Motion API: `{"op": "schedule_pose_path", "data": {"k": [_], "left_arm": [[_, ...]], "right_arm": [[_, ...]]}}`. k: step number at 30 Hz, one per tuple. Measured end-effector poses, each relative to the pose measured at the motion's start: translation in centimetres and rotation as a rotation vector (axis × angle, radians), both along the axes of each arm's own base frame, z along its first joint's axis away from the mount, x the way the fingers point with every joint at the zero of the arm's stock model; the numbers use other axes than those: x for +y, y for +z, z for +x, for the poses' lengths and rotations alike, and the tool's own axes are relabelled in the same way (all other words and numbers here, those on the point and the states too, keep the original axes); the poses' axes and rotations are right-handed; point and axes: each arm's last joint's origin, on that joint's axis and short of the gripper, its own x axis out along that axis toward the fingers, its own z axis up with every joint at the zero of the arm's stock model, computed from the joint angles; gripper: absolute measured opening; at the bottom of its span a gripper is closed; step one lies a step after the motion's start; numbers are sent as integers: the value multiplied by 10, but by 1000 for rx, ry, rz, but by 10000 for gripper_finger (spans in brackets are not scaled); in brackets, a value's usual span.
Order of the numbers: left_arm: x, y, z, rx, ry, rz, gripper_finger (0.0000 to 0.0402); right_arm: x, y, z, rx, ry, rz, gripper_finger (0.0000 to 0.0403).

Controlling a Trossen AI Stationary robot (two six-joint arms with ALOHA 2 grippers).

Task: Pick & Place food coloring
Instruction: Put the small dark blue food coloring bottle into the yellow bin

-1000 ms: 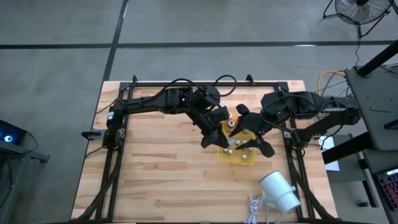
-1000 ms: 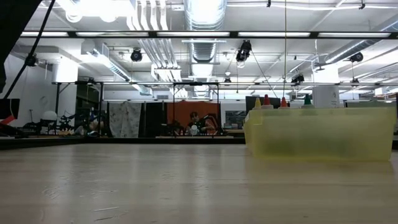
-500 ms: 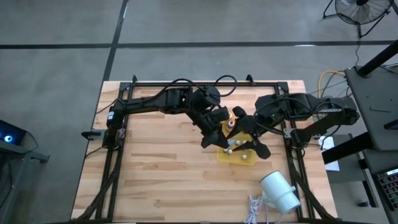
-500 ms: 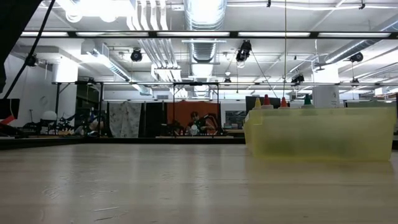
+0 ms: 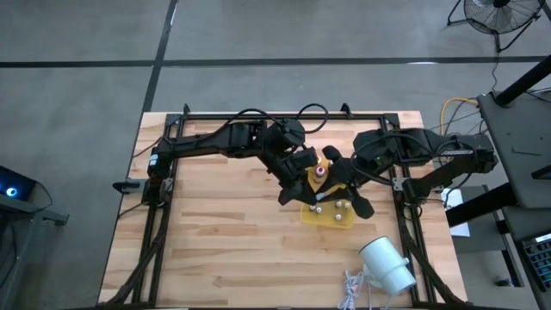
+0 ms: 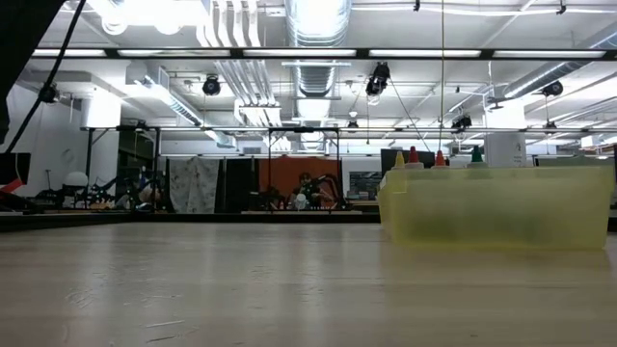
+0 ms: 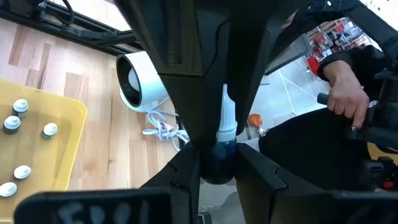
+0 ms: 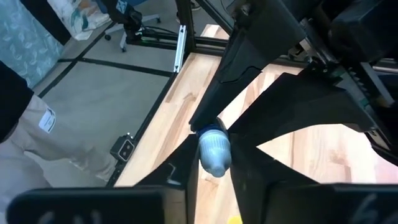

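Claws both pinch a bottle: left claw (image 7: 217, 171) a blue bottle (image 7: 219, 163) (white-tipped), right claw (image 8: 211, 163) the same bottle (image 8: 214, 151).

Two arms: left gripper (image 7: 214, 163) pinches one blue bottle (image 7: 219, 163), right gripper (image 8: 212, 163) pinches the same bottle (image 8: 214, 151). One yellow tray (image 7: 68, 146) with five small vials (image 7: 20, 106) visible in the left wrist view; four colored bottle tips (image 6: 413, 154) above its rim in the low view. One white cylinder (image 5: 386, 265), lower right.
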Motion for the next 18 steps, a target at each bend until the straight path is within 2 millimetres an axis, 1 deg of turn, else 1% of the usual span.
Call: {"op": "schedule_pose_path", "data": {"k": [4,7,13,16,18], "left_arm": [[0,0,0,1,-1,-3,60],[0,0,0,1,1,-5,68],[0,-2,-2,32,-16,-8,116],[-2,-7,-6,97,-65,-34,142],[-1,-12,-10,139,-92,-13,152]], "right_arm": [[0,1,-1,-4,-1,1,53],[0,2,-3,-5,-4,6,54],[-1,4,-7,2,-7,23,62],[-1,5,-9,5,-13,36,59],[-1,4,-10,18,-15,37,57]]}}
